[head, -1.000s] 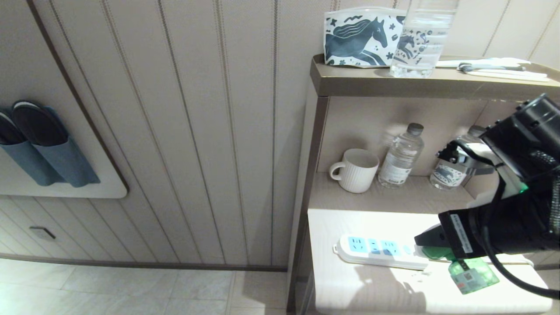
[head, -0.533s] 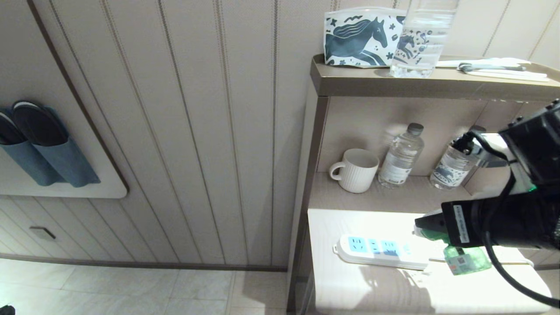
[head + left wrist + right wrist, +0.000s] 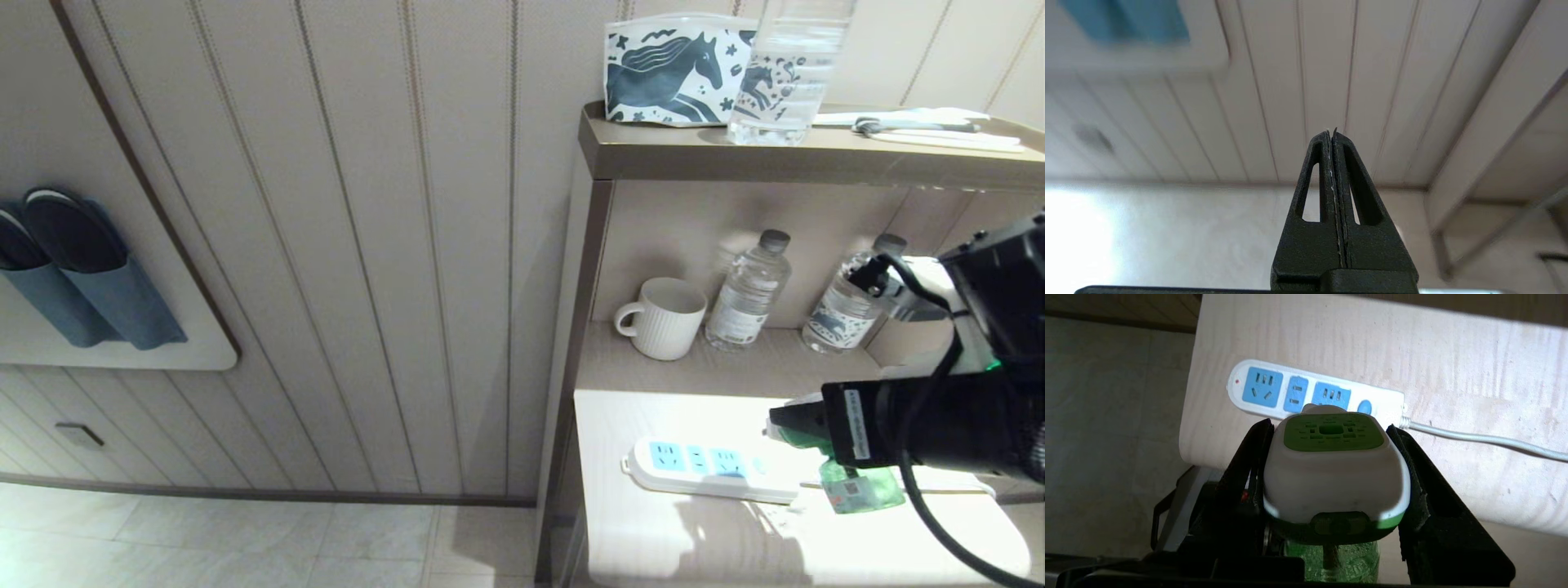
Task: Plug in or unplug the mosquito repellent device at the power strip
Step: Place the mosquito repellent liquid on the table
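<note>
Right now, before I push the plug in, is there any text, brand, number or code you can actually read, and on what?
No text reads clearly.
Mosquito repellent device: a small code label on its bottle, too small to read.
Right gripper: white sticker on the wrist housing, print too small.
Water bottles: labels blurred.
Pouch: horse drawings only, no words.
Power strip: no markings legible.

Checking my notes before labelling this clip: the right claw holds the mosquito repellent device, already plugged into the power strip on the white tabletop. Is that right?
Not quite. The right claw does hold the mosquito repellent device, but it is not plugged in: the right wrist view shows all the blue sockets of the power strip empty, with the device held clear of them.
</note>
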